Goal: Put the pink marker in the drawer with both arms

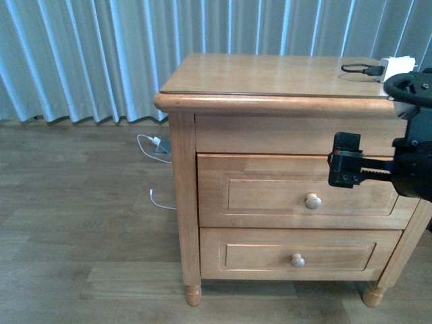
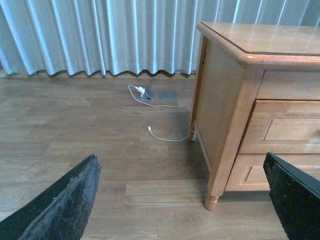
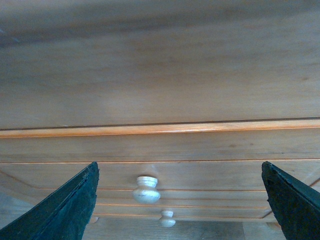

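The pink marker is out of view in every frame. The drawer (image 1: 297, 192) is the cabinet's topmost one and it is shut, with its round knob (image 1: 312, 201) in the middle of the front. My right gripper (image 1: 345, 169) is open and empty, hovering in front of the drawer's right part, a little above and right of the knob. In the right wrist view the gripper (image 3: 180, 205) faces the drawer front, and the knob (image 3: 146, 189) lies between its spread fingers (image 3: 65, 210). My left gripper (image 2: 180, 210) is open and empty, held high in front and to the left of the cabinet (image 2: 225, 100).
A white charger block (image 1: 395, 66) with a black cable lies on the cabinet top at the far right. The lower drawer (image 1: 297, 256) is shut. A white cable (image 2: 165, 137) and a plug lie on the wooden floor by the curtain.
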Motion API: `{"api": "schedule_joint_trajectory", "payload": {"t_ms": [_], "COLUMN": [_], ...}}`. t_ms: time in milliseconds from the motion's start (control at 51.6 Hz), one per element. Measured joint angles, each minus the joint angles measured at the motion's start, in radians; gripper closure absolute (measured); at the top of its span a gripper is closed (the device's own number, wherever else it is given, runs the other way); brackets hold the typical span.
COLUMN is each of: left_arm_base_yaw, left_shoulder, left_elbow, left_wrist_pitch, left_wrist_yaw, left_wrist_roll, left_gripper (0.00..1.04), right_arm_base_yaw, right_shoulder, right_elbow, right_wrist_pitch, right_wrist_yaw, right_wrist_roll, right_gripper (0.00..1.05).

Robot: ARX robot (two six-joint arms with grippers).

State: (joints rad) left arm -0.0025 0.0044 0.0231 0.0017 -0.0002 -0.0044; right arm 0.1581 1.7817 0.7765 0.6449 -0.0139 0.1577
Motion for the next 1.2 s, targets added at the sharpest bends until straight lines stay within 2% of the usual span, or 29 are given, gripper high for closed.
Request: {"api": "schedule_joint_trajectory", "payload": {"t_ms": [213, 388, 523, 853, 931, 989, 1202], "left_arm_base_yaw": [0.000, 0.000, 0.000, 0.000, 0.000, 0.000, 0.000], "left_shoulder": [0.000, 0.000, 0.000, 0.000, 0.000, 0.000, 0.000], "left_elbow": [0.000, 0.000, 0.000, 0.000, 0.000, 0.000, 0.000], "left_wrist_pitch": [0.000, 0.000, 0.000, 0.000, 0.000, 0.000, 0.000], "left_wrist_yaw": [0.000, 0.000, 0.000, 0.000, 0.000, 0.000, 0.000], "left_wrist_roll": [0.000, 0.000, 0.000, 0.000, 0.000, 0.000, 0.000], "left_gripper": [0.06, 0.06, 0.06, 0.06, 0.06, 0.06, 0.06], "right_arm_base_yaw": [-0.003, -0.041, -0.101, -0.115, -0.140, -0.155, -0.157], "right_shoulder": [-0.323, -0.801, -1.095, -1.135, -1.160, -1.194, -1.280], "right_elbow": [-0.163, -0.319, -0.399, -0.408, -0.493, -0.565, -0.648], "right_wrist_pitch": [-0.153, -0.427, -0.665, -0.679, -0.467, -0.308, -0.277], "right_wrist_yaw": [-0.042, -0.117, -0.091, -0.079, -0.009, 0.018, 0.016], "right_wrist_roll": [-0.014, -0.015, 0.005, 0.009, -0.051, -0.100, -0.145], "right_gripper": [0.08, 0.08, 0.08, 0.09, 0.20, 0.32, 0.71]}}
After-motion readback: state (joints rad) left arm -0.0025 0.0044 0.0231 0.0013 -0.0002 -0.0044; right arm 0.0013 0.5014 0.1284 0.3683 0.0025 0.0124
